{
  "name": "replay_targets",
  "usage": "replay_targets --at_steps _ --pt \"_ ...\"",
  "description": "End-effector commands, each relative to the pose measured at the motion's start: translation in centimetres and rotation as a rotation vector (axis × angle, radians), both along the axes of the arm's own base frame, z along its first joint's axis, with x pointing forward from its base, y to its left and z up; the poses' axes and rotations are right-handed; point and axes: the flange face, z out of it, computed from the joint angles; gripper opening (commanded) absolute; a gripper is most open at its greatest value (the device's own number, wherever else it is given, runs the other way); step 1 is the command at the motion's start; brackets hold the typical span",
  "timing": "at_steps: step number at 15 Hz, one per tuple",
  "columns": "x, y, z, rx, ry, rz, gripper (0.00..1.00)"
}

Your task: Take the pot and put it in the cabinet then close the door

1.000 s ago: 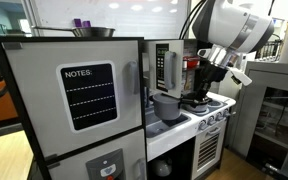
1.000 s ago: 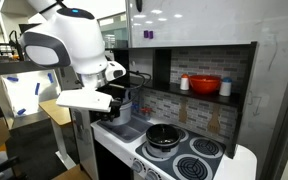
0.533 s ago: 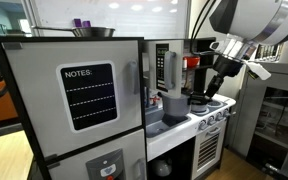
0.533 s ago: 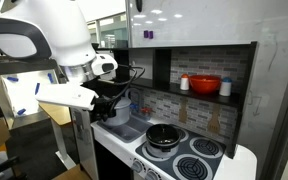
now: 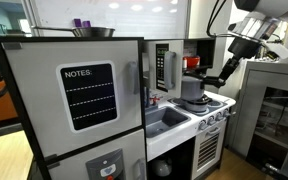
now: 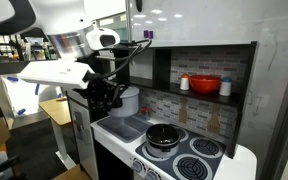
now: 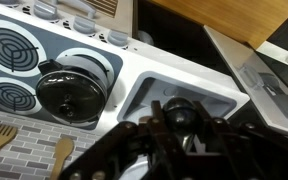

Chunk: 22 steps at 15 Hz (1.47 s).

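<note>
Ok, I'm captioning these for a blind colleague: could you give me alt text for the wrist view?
Looking down past the robot's partly open gripper, which holds a grey pot in front of a white toy sink. To the left, a dark round pan sits on the toy stove with its ringed burners.

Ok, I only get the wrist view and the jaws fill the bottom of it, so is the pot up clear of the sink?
Observer: Yes. In both exterior views the pot hangs in the jaws above the sink, not touching it.
Operator: Which side of it is gripped?
Observer: The rim away from the door; the pot sits between jaws and door.
Operator: Anything on the shelf over the stove?
Observer: A red bowl stands there, in an exterior view.
</note>
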Motion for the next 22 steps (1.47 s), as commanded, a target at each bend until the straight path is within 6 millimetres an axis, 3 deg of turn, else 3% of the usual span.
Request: replay_targets --at_steps 1,6,10,15,22 --pt "-1.1 0.5 3.1 -0.006 0.016 0.015 0.08" --pt "-2.0 2.5 6.9 -0.008 -0.014 0.079 0.08" --pt "-2.6 3.6 8.8 -0.015 -0.042 0.116 0.08" --pt "-2.4 4.7 9.6 -0.028 -0.065 0.149 0.08" --pt "-0.2 5.8 10.5 -0.056 -0.062 0.222 0.08"
